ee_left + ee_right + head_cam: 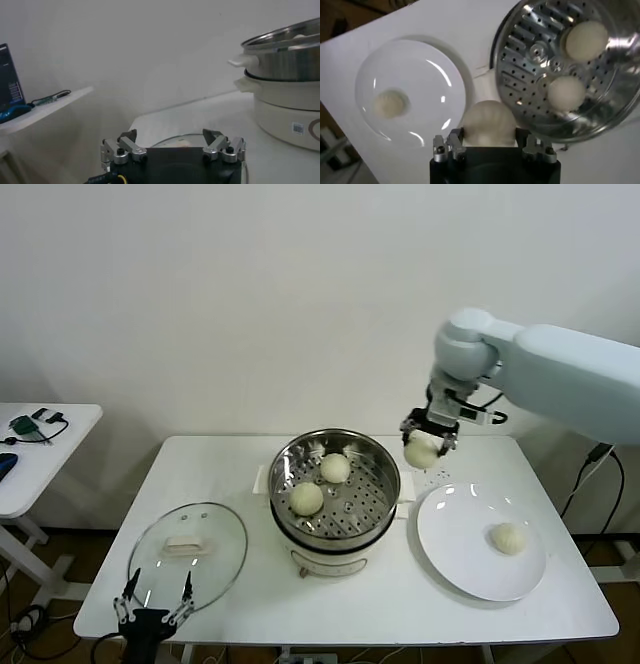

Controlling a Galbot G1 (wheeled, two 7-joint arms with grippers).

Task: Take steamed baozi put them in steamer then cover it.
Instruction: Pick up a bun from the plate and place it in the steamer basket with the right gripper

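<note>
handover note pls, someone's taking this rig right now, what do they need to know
Right gripper: holds a baozi in the air between the plate and the steamer, just short of the steamer's rim.
Left gripper: open, parked low at the table's front edge by the glass cover.
Done: two baozi lie in the steamer.
Left: drop in the held one, fetch the last baozi from the plate, then put the cover on.

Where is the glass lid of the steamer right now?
In the head view the cover lies flat on the table's front left, left of the steamer, with the open left gripper just at its near edge.
</note>
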